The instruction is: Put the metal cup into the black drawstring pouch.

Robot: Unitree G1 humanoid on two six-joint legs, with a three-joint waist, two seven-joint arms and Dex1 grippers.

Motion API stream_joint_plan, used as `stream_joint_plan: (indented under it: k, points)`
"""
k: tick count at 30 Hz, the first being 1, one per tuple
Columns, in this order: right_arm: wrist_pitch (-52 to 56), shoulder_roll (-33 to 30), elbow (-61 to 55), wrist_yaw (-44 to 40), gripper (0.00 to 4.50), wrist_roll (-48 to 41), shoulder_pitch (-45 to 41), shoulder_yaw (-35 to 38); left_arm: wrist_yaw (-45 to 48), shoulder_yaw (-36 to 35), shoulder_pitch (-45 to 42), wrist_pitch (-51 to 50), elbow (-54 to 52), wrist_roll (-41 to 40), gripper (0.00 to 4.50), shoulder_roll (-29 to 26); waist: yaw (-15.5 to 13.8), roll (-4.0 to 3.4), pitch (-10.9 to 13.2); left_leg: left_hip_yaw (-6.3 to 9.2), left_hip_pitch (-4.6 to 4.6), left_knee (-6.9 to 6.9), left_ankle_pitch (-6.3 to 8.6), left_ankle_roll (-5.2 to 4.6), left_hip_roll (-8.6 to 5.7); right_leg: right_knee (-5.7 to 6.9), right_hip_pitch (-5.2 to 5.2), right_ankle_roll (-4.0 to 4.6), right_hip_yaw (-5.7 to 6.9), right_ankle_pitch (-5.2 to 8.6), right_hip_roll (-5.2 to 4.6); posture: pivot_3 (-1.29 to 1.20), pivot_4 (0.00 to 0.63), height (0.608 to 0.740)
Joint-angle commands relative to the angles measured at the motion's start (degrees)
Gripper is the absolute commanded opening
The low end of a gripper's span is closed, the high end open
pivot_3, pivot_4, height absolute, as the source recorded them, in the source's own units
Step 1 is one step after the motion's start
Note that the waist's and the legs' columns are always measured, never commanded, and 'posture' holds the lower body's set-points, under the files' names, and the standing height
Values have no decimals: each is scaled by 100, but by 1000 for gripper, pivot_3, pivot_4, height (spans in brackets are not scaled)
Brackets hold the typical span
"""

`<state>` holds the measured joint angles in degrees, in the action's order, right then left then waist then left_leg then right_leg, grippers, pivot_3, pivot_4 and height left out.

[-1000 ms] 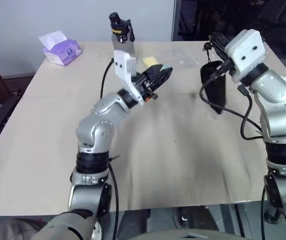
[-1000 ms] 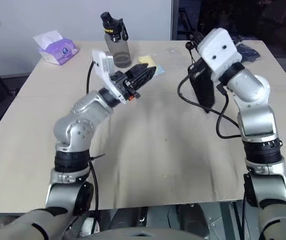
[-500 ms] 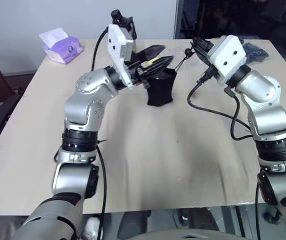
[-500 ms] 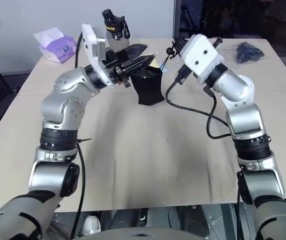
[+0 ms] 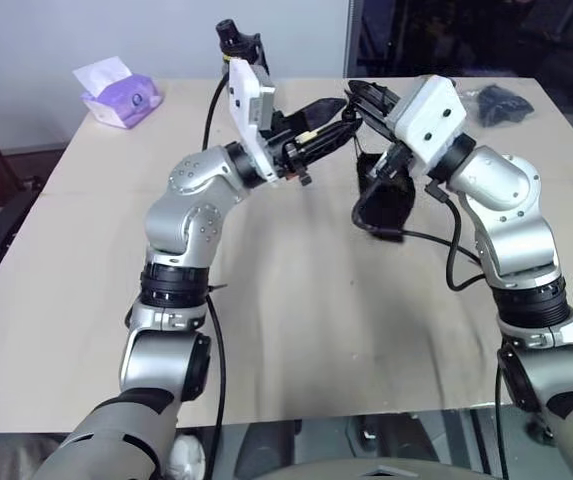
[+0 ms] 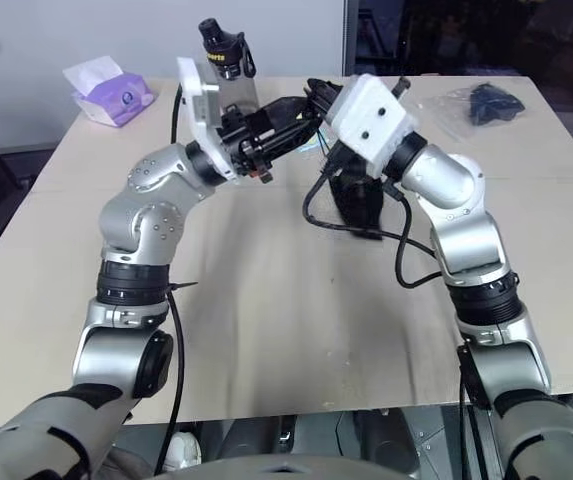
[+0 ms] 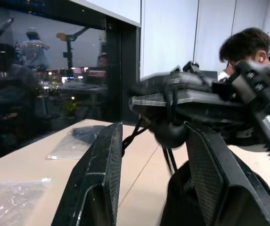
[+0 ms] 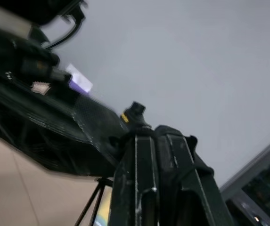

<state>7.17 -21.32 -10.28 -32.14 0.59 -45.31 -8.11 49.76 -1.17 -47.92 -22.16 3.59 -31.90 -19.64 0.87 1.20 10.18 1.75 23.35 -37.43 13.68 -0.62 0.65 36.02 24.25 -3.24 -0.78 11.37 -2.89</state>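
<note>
Above the counter (image 5: 296, 330), the right gripper (image 5: 358, 98) is clamped on the black drawstring pouch (image 5: 386, 205), which hangs in the air. The left gripper (image 5: 328, 122), fingers partly open, reaches at the pouch's cords, seemingly to open it. The metal cup isn't evident near the pouch (possibly hidden), so whether it is inside cannot be told.

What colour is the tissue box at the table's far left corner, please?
Purple, with white tissue on top; the tissue box shows best in the left eye view.

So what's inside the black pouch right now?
Can't tell. The black pouch hangs from the shut right gripper; its mouth hangs below both grippers' fingers, and no cup shows.
</note>
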Motion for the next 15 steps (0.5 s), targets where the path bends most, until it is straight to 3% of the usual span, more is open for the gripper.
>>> stream_joint_plan:
  k: [1, 13, 15]
  points:
    - [-20, 63, -330, -27, 0, -93, -176, 16, 34, -12, -64, 114, 11, 40, 2060, 61, -4, 0, 0, 0, 0, 0, 0, 0, 0, -1, 0, 0, 1, 0, 0, 0, 150, 740]
    - [-99, 11, -271, -97, 0, 50, -10, -56, -155, -425, -52, -431, -465, -494, 2060, 74, -3, 0, 0, 4, 2, 0, 0, 0, 0, -1, 0, 0, 4, 0, 0, 0, 150, 740]
    - [-117, 15, -246, -85, 0, 80, -17, -61, -160, -429, -35, -489, -502, -509, 1603, 83, -5, 0, 0, 3, 3, 0, 0, 1, 0, -1, 0, 0, 4, 0, -1, 0, 150, 740]
